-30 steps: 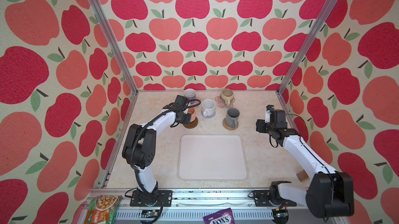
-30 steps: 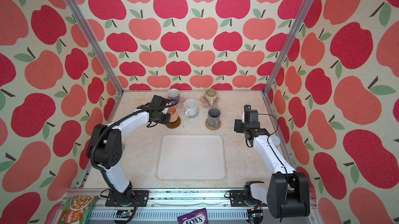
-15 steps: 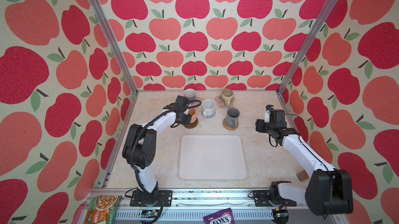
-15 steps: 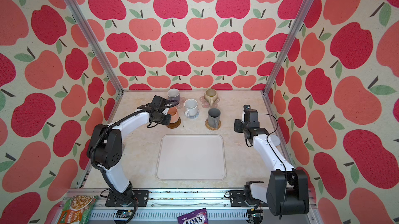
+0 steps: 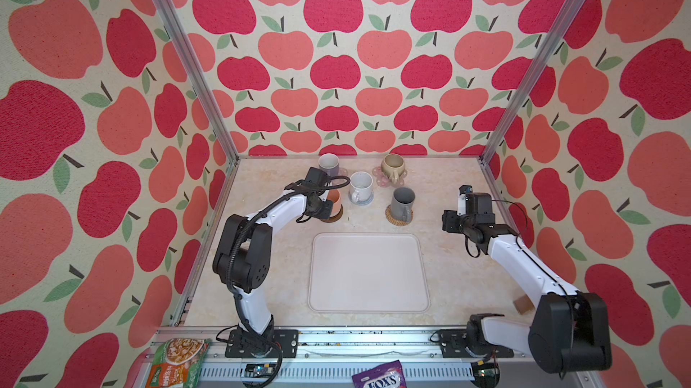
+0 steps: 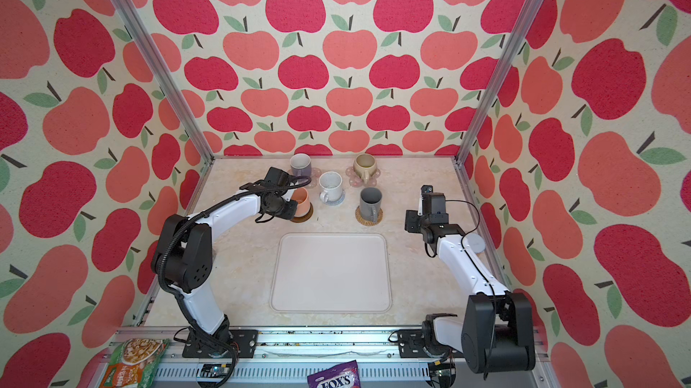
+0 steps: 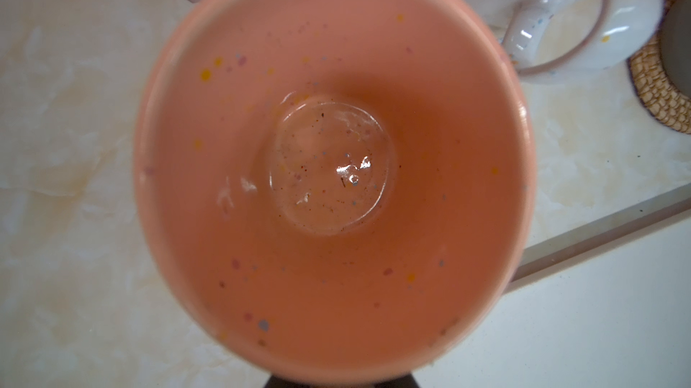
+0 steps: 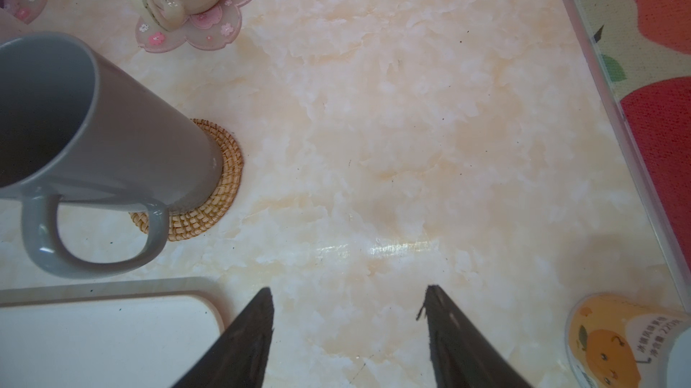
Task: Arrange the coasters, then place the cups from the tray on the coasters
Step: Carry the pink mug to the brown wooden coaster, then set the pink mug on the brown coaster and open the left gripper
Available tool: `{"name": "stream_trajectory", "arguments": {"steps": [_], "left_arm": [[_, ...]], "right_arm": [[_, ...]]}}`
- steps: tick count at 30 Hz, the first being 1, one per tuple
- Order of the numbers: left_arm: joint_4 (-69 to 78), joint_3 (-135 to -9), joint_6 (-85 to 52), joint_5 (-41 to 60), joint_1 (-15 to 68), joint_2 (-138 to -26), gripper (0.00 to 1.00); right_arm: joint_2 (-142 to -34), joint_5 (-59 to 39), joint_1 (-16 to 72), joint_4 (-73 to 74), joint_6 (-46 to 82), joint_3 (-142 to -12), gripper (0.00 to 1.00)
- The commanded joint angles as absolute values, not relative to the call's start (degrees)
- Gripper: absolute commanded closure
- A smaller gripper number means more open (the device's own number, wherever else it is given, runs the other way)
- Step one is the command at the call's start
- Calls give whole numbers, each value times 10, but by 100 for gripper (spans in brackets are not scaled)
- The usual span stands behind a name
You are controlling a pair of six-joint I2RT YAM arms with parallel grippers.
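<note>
Purple foil sweets bag (image 5: pixel 381 378) and a green noodle packet (image 5: pixel 175 360) lie on the near rail, off the marble-look counter (image 5: pixel 269 255). Next comes the large pale off-white rounded-rectangle tray (image 5: pixel 368 274), mid-counter. To its right the right hand (image 8: pixel 348 289) hangs above the counter, released, fingers spread, with a small orange-labelled jar (image 8: pixel 605 341) by the right wall.

Beyond the tray's far left corner the peach-orange speckled mug (image 5: pixel 335 197) stands on the dark brown disc coaster (image 5: pixel 334 218). The left hand (image 5: pixel 326 208) is at its near-left side, fingers hidden under the rim; I cannot tell if it is clenched.

Right of that, the tall dark grey mug (image 5: pixel 402 201) sits on the woven rattan round coaster (image 5: pixel 399 218). Behind, between them, is the white mug (image 5: pixel 361 185) on the blue-grey crocheted round coaster (image 5: pixel 362 201).

Farthest, the lavender-grey mug (image 5: pixel 329 164) stands on the left pink flower-shaped coaster (image 6: pixel 316 172) and the beige-olive mug (image 5: pixel 392 166) on the right pink flower-shaped coaster (image 5: pixel 380 180).
</note>
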State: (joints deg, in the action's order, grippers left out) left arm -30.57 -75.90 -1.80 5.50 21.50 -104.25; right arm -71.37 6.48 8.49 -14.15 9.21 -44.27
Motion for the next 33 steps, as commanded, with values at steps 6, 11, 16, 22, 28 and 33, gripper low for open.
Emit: {"name": "stream_trajectory", "arguments": {"steps": [6, 11, 16, 22, 28, 33], "left_arm": [[-284, -753, -30, 53, 212, -1034, 64], [-277, -740, -32, 39, 210, -997, 52], [-250, -695, -40, 12, 195, -923, 46], [-176, -591, -48, -63, 125, -825, 40], [26, -423, -20, -174, 46, -764, 37], [201, -319, -38, -147, -26, -782, 33]], "right_arm": [[-713, 60, 81, -119, 87, -436, 33], [-721, 85, 77, -93, 67, -438, 33], [-736, 129, 59, -16, 42, -412, 33], [-765, 94, 24, 165, 36, -338, 33], [-827, 73, 22, 347, 26, -274, 33], [-837, 66, 23, 409, -8, -258, 31]]}}
